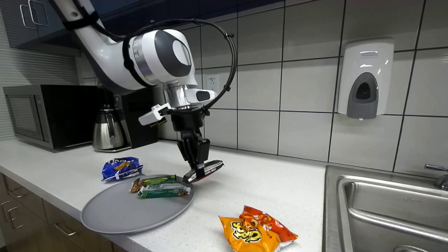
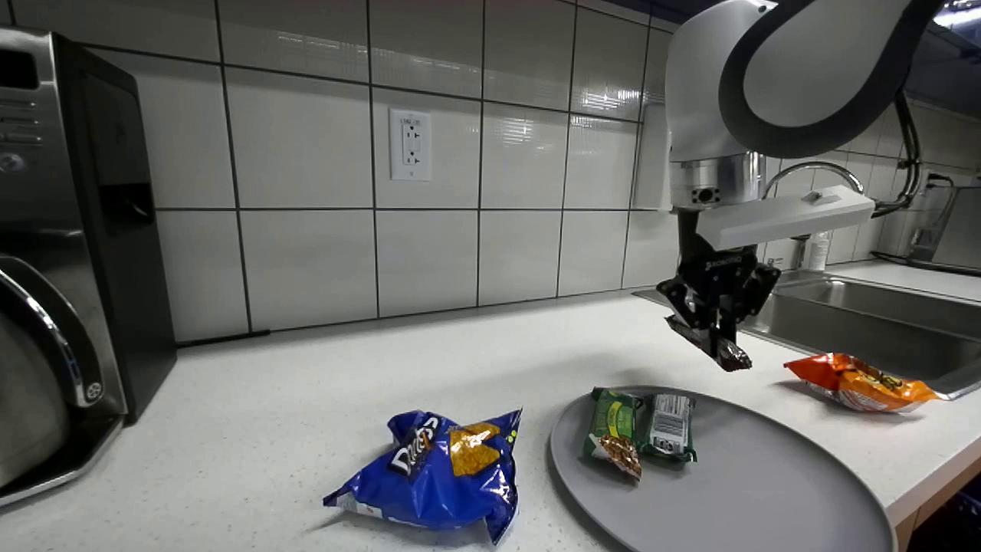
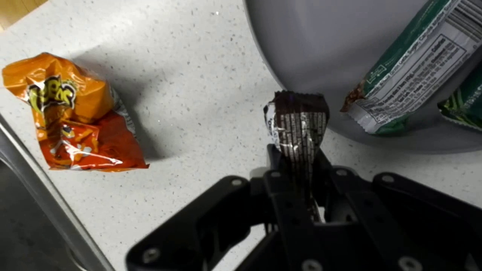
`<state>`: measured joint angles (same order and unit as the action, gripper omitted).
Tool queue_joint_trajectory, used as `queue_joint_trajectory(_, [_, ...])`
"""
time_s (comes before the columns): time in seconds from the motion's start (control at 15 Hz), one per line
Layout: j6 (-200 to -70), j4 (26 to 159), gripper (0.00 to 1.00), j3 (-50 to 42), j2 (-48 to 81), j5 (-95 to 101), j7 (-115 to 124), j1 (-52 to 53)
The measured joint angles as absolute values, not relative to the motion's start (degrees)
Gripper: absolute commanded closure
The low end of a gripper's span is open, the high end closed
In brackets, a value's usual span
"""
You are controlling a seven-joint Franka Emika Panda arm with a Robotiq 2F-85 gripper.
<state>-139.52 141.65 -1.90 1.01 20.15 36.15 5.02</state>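
Note:
My gripper [image 1: 200,171] is shut on a dark brown wrapped bar [image 1: 214,167], pinched off-centre and held off the counter. In the wrist view the bar [image 3: 299,122] pokes out ahead of the fingers; its rear part is hidden between them. Below it, beside the gripper, lies a round grey plate [image 1: 129,215], over or near whose rim the bar hangs. Two green-wrapped bars [image 2: 670,425] rest on that plate side by side. A blue Doritos bag [image 2: 456,468] sits on the counter past the plate, and an orange-red Cheetos bag [image 3: 71,113] on the opposite side.
A steel sink [image 1: 392,210] is set into the counter beyond the Cheetos bag. Tiled wall [image 2: 425,253] runs along the back. A microwave [image 1: 66,115] and a coffee maker with a steel pot [image 1: 107,131] stand at the far end. A soap dispenser [image 1: 367,77] hangs on the wall.

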Motion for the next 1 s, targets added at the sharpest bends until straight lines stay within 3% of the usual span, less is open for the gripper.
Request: queue_joint_trajectory(1.0, [-139.3, 151.7, 0.95, 6.3, -5.9, 18.9, 53.5, 5.1])
